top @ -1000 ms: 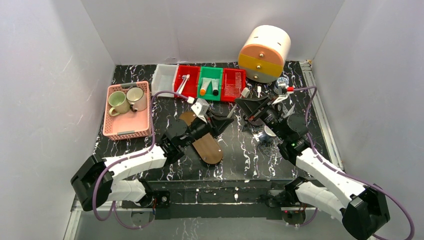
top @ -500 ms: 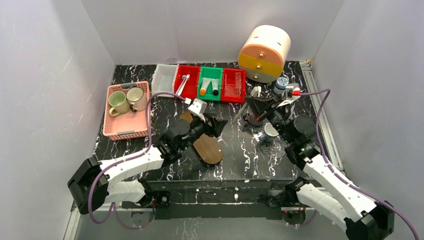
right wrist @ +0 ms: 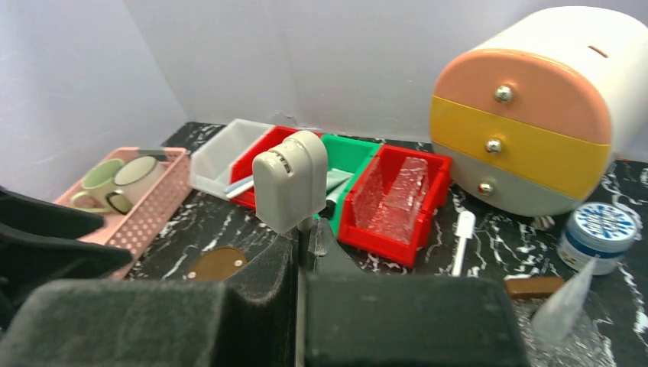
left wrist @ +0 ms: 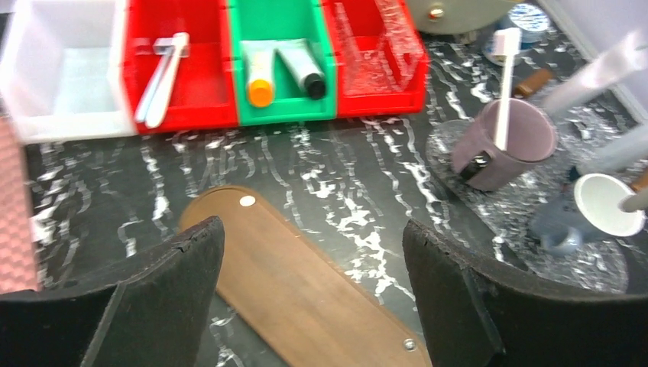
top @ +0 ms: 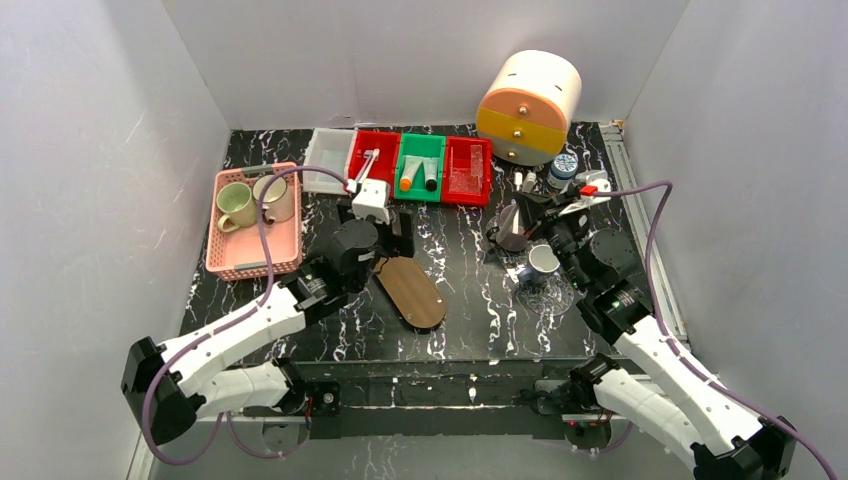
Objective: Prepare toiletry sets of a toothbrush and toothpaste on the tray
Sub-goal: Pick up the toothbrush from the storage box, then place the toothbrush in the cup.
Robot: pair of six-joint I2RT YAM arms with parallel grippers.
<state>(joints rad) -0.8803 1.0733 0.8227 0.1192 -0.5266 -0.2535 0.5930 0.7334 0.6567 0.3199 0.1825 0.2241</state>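
A bare brown oval tray (top: 412, 292) (left wrist: 306, 283) lies mid-table. My left gripper (top: 393, 240) (left wrist: 312, 229) hangs over its far end, open, with nothing between the fingers. Two white toothbrushes (left wrist: 162, 76) lie in a red bin (top: 372, 160). In the green bin (top: 420, 185) are an orange-capped toothpaste tube (left wrist: 260, 76) and a dark-capped one (left wrist: 302, 69). My right gripper (top: 525, 215) (right wrist: 306, 241) is shut on a thin toothbrush stem with a pale capped head (right wrist: 290, 180). A toothbrush (left wrist: 504, 84) stands in a mauve cup (left wrist: 508, 149); whether it is the held one I cannot tell.
A pink basket (top: 255, 255) with two mugs sits at the left. A round drawer unit (top: 530, 105) stands at the back right, a blue-lidded jar (top: 563, 165) beside it. A white bin (top: 325, 160), a second red bin (top: 466, 170) and a grey mug (top: 542, 262) are nearby.
My left gripper has gone from shut to open and pulled back left, from right of the tray to over its far end. My right gripper has moved right and back with the toothbrush.
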